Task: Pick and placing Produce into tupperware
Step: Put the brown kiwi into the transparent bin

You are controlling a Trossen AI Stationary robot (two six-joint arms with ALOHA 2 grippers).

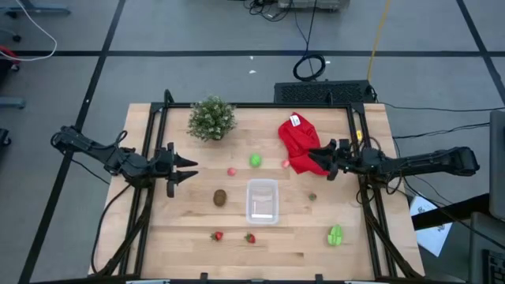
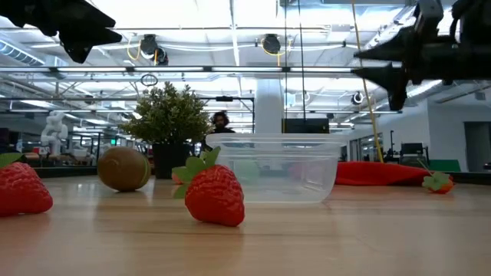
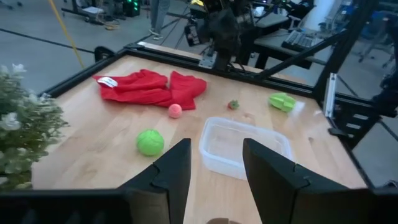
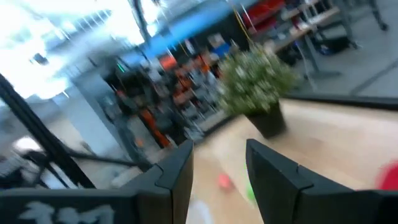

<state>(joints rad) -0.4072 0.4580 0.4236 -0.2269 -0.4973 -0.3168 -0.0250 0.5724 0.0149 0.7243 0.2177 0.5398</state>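
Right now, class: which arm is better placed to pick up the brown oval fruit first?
Probably left. The left gripper hangs open just off the brown oval, on its side of the tupperware. The right gripper is over the red cloth, beyond the tub.

The left pincer (image 3: 215,167) hangs with fingers apart above the counter (image 3: 93,121). Beyond it sits the clear tupperware (image 3: 244,148): a green ball (image 3: 150,142) beside it, a red cloth (image 3: 149,88) farther off.

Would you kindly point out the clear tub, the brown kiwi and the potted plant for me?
clear tub (image 1: 263,200): high view, middle of its floor.
brown kiwi (image 1: 219,197): high view, centre of its top.
potted plant (image 1: 211,118): high view, middle of the foliage.
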